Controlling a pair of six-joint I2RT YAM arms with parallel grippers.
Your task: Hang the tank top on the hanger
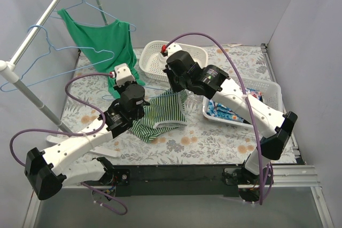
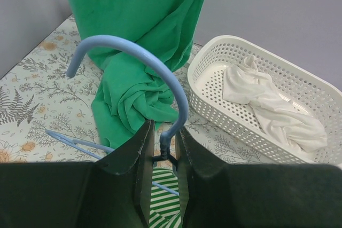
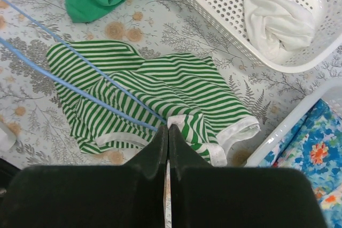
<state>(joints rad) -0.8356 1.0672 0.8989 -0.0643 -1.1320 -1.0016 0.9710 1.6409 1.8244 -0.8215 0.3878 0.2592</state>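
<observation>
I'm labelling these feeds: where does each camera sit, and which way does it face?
Top external: above and behind the bases, looking down on the table; left arm and right arm show.
Left wrist: looks forward past the left gripper, shut on the hanger.
Right wrist: looks down past the right gripper, pinching the tank top.
Shared: both wrists see the white basket.

tank top [image 1: 160, 117] is held by the right gripper at frame centre | hanger [image 2: 133, 46] is held by the left gripper | basket [image 1: 145, 63] is set behind, upper centre | second basket [image 1: 271, 86] is placed at right
</observation>
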